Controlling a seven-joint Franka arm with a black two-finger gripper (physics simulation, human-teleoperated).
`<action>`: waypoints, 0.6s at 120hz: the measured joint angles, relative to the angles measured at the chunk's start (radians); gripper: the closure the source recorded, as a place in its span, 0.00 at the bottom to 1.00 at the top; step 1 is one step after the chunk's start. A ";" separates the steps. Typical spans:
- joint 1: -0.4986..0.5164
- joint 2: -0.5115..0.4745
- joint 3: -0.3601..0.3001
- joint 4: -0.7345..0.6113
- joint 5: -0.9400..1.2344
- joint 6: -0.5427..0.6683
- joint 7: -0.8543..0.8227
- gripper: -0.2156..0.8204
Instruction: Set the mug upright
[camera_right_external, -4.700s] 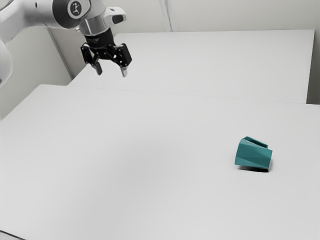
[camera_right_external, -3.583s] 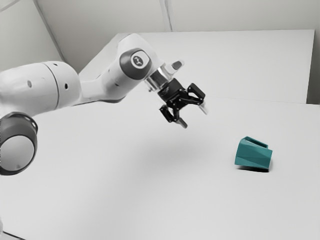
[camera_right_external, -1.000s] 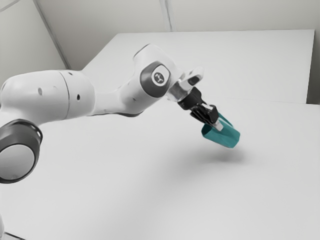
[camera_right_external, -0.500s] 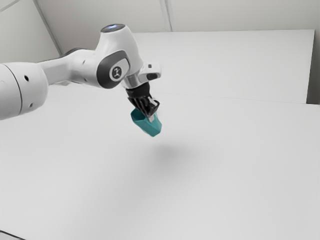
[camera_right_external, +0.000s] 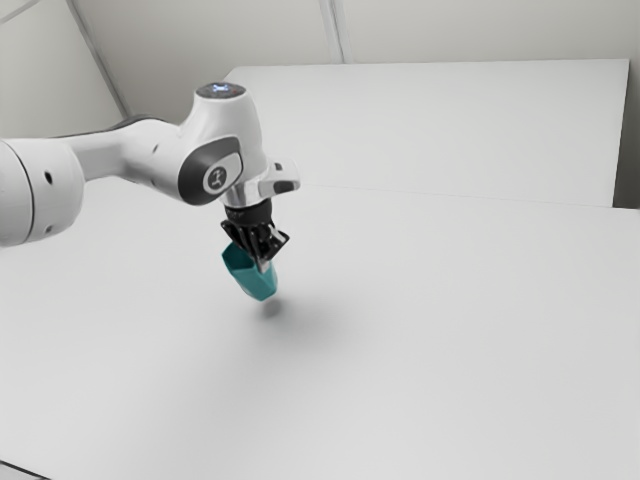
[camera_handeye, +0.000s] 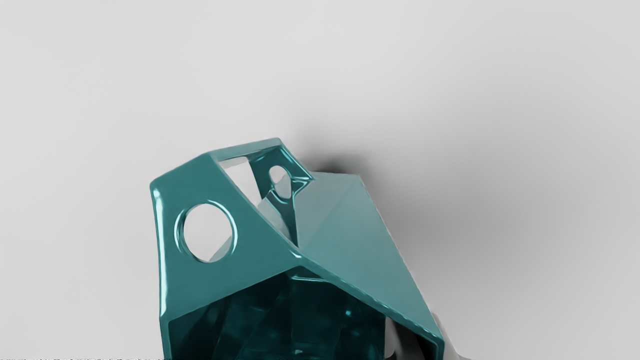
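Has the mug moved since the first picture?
Yes: the mug has moved toward the exterior view's left relative to the table, and now hangs tilted above it.

Glossy, faceted teal mug (camera_right_external: 256, 279), aslant in midair over the white table (camera_right_external: 430, 360).

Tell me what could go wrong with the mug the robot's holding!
The mug hangs tilted over the table, so it might tip over if let go at that slant. The gripper pinches it by the wall near its rim, so it could twist or slip and drop.
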 joint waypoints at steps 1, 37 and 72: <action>0.000 0.001 0.000 -0.001 0.001 0.001 -0.002 0.97; 0.022 0.034 0.000 -0.039 0.012 0.052 -0.049 0.97; 0.022 0.057 0.000 -0.051 0.015 0.088 -0.078 0.97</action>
